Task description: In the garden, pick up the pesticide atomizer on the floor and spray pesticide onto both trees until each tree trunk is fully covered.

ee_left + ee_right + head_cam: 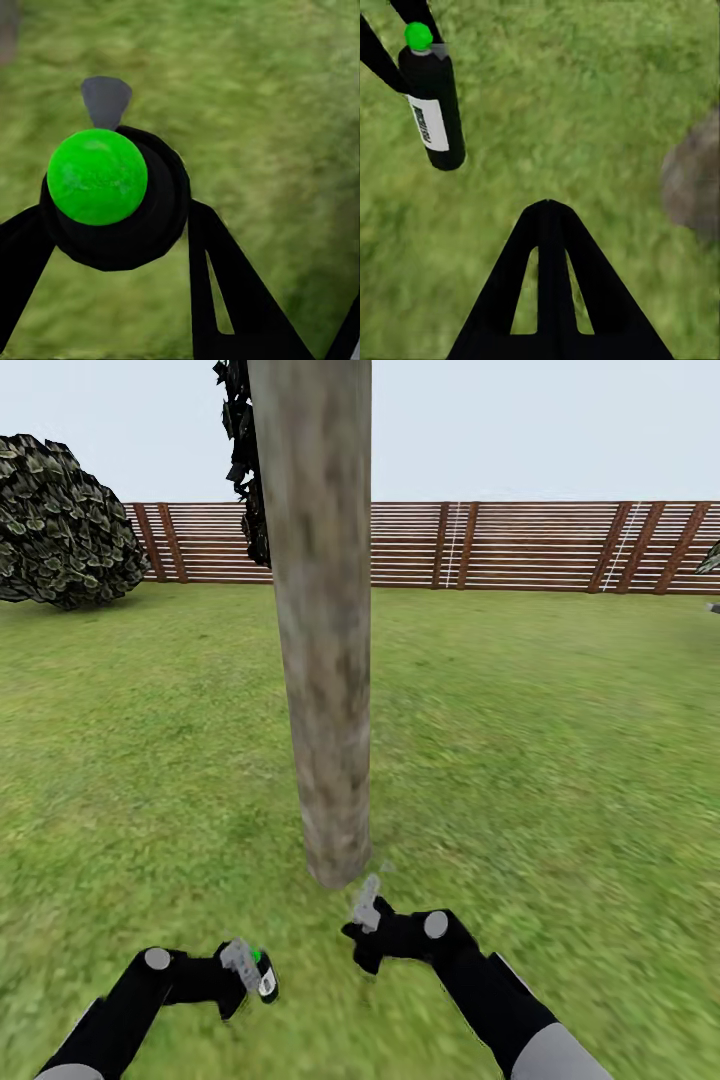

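Note:
One tree trunk (322,660), thick and mottled grey-brown, rises from the lawn straight ahead, and its base (694,180) is just beyond my hands. My left gripper (248,972) is shut on the pesticide atomizer (262,975), a dark bottle with a white label (429,124), a green spot (97,176) and a grey trigger head (105,101). It hangs low over the grass, short and left of the trunk. My right gripper (366,916) is shut on nothing, with its fingertips (547,206) together near the trunk's foot. The other tree is out of view. No pesticide specks are discernible.
Green lawn (560,760) spreads all around. A brown slatted fence (520,545) closes the far side. A broad dark-leaved bush (60,520) stands at the far left, and dark ragged foliage (240,460) hangs behind the trunk.

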Controlling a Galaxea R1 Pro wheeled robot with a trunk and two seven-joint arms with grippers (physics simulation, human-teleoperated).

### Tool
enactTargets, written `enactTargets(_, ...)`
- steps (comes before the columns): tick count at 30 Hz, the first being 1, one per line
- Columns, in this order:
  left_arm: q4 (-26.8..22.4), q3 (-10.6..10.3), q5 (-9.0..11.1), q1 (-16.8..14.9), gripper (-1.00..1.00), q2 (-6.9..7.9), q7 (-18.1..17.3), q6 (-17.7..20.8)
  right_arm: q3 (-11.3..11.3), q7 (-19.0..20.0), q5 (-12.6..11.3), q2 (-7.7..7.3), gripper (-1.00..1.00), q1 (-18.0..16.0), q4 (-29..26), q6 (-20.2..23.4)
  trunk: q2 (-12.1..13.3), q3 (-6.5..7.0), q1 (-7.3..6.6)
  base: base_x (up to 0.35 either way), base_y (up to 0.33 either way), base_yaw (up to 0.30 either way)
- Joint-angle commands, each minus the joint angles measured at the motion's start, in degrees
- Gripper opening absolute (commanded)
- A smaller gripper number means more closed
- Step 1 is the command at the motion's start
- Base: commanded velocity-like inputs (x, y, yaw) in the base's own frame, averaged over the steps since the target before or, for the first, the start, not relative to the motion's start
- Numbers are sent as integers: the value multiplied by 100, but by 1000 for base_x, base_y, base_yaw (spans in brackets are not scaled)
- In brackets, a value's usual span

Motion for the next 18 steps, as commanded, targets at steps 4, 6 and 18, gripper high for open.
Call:
enactTargets(4,4,879,232,-6,-100,-59,752,695,-1577,-959,-460,63,-100,1,189,96,0,0,0,0,0,0)
enactTargets(6,6,1107,346,-7,-100,-69,1040,847,-2160,-1178,-617,70,100,5,234,175,0,0,0,0,0,0)
enactTargets(18,1100,1297,1854,-14,-100,-161,3726,861,-4061,-2837,-769,63,100,324,344,180,0,0,0,0,0,0)
